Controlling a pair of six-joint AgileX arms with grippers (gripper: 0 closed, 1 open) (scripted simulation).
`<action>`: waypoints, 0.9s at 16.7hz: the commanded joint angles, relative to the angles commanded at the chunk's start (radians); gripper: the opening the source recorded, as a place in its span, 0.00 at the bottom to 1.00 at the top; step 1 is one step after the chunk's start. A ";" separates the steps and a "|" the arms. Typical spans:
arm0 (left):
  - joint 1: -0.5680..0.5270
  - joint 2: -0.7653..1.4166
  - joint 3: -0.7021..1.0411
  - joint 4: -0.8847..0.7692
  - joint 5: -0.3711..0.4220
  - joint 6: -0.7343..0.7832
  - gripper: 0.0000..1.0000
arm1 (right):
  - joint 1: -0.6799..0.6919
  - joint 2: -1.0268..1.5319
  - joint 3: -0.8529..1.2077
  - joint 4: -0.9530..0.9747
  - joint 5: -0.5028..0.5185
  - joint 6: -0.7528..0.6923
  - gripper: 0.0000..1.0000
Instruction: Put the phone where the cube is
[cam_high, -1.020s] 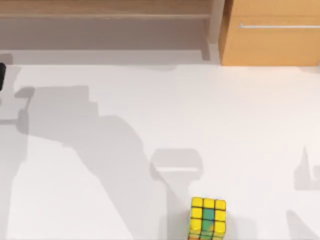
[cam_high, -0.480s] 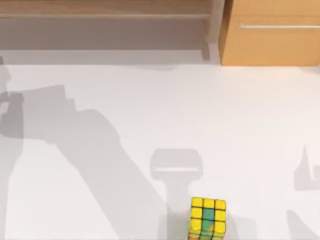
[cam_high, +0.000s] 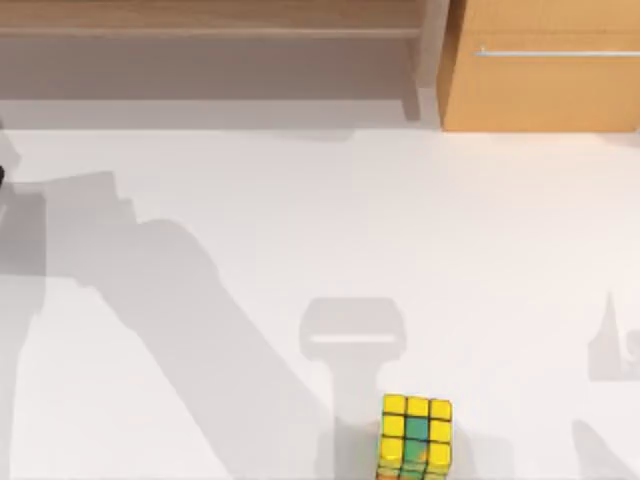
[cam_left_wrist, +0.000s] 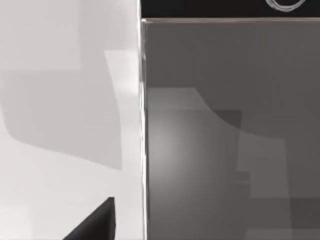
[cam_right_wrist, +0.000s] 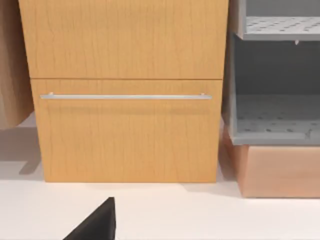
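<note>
Left hand (cam_left_wrist: 90, 225) hangs just beside the phone (cam_left_wrist: 225, 140); whether it is spread or pinching, I cannot tell. Grey-silver, the phone lies flat on the white desk (cam_left_wrist: 60, 100). The cube (cam_high: 415, 436) sits at the desk's near edge, right of centre, with a wooden drawer cabinet (cam_high: 545, 70) far behind.

Left arm (cam_high: 1, 176) at table's far left edge.

Glossy grey phone (cam_left_wrist: 225, 135), matt white table (cam_high: 300, 260), wood-grain cabinet (cam_right_wrist: 127, 90) with a brushed metal handle (cam_right_wrist: 125, 96).
</note>
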 joint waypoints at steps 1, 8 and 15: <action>0.001 0.008 -0.012 0.027 0.000 0.001 1.00 | 0.000 0.000 0.000 0.000 0.000 0.000 1.00; 0.002 0.027 -0.040 0.065 0.000 0.002 0.92 | 0.000 0.000 0.000 0.000 0.000 0.000 1.00; 0.002 0.027 -0.040 0.065 0.000 0.002 0.40 | 0.000 0.000 0.000 0.000 0.000 0.000 1.00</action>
